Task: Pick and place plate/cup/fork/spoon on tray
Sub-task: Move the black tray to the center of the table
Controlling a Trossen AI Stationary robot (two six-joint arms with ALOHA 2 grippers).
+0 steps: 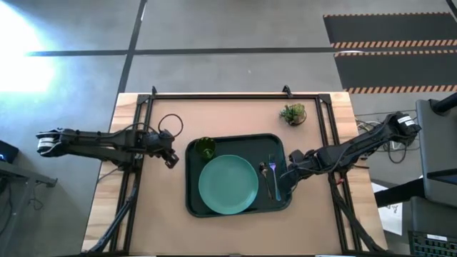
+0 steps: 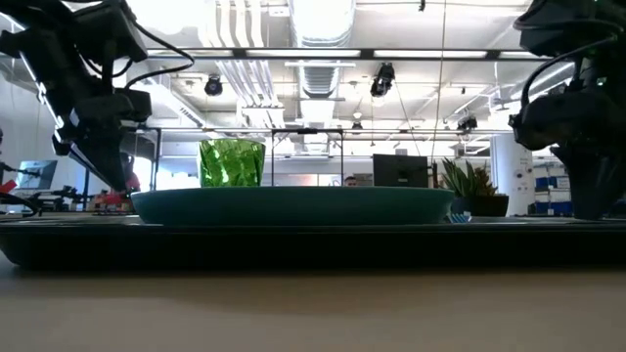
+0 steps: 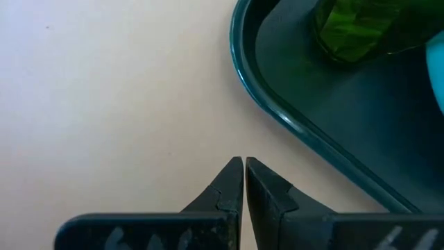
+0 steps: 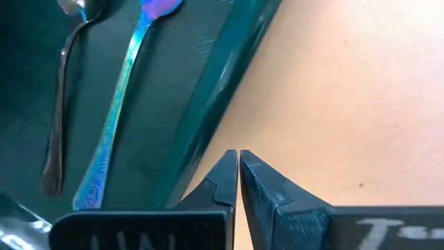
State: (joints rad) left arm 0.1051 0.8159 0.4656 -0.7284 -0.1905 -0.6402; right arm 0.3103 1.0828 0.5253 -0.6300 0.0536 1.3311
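Observation:
The dark green tray (image 1: 191,203) lies mid-table. On it rest the teal plate (image 1: 228,184), the olive-green cup (image 1: 206,148) at its far left corner, and the dark spoon (image 1: 263,171) beside the bluish fork (image 1: 273,178) along its right side. My left gripper (image 1: 172,161) is shut, empty, over bare table just left of the tray. My right gripper (image 1: 291,175) is shut, empty, just right of the tray's right rim (image 4: 229,76). The wrist views show the cup (image 3: 361,28), the spoon (image 4: 62,97) and the fork (image 4: 118,104).
A small spiky potted plant (image 1: 293,113) stands at the table's far right. A black cable loop (image 1: 170,126) lies near the left arm. Bare table lies in front of the tray.

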